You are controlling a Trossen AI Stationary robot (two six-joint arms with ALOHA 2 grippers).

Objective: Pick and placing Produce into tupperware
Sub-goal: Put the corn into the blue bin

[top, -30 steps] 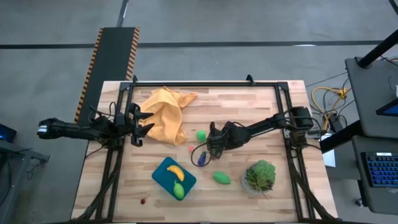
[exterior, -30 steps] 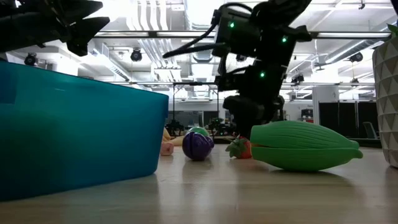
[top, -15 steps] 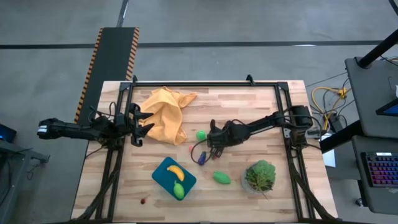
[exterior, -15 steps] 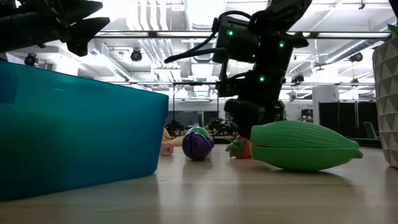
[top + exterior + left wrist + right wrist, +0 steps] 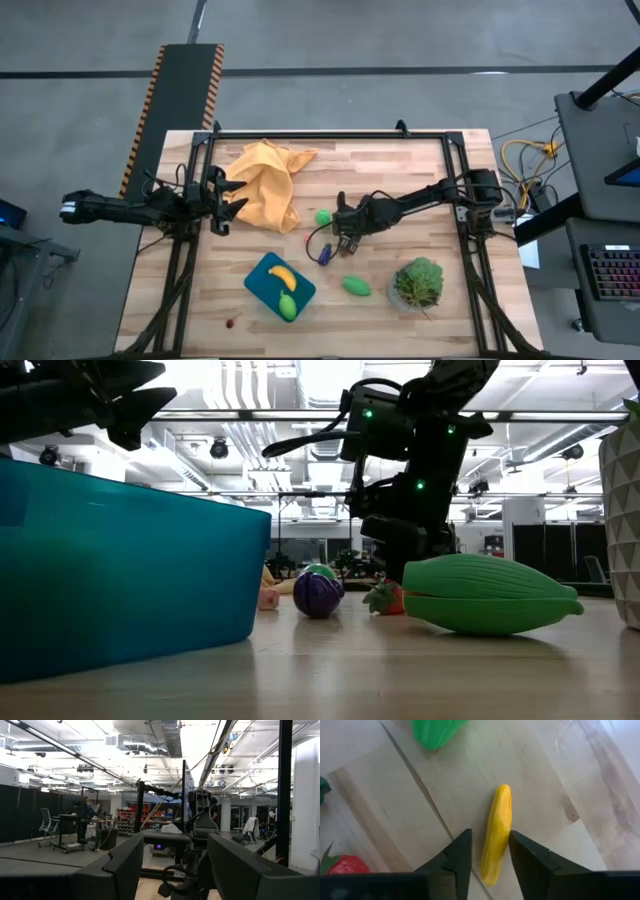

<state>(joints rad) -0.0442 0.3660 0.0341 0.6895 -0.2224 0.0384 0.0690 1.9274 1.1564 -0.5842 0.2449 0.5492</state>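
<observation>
Right gripper (image 5: 490,857) low over mid-table, fingers (image 5: 457,855) flanking a small yellow piece (image 5: 496,837) lying on the wood; narrow gaps visible either side, jaws not clamped. Red piece (image 5: 345,865) and green piece (image 5: 436,731) nearby in wrist view. Left gripper (image 5: 222,200) parked at table's left edge beside orange cloth (image 5: 265,182), jaws spread. Tupperware (image 5: 260,283) near front, holding banana (image 5: 281,277) and green oval (image 5: 287,307). Second green oval (image 5: 356,286) just beside potted plant (image 5: 418,282).

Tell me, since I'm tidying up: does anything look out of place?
A tiny red piece lies alone near the table's edge, a short way from the tupperware. The tupperware sits askew to the table's edges. A cloth lies crumpled.
</observation>
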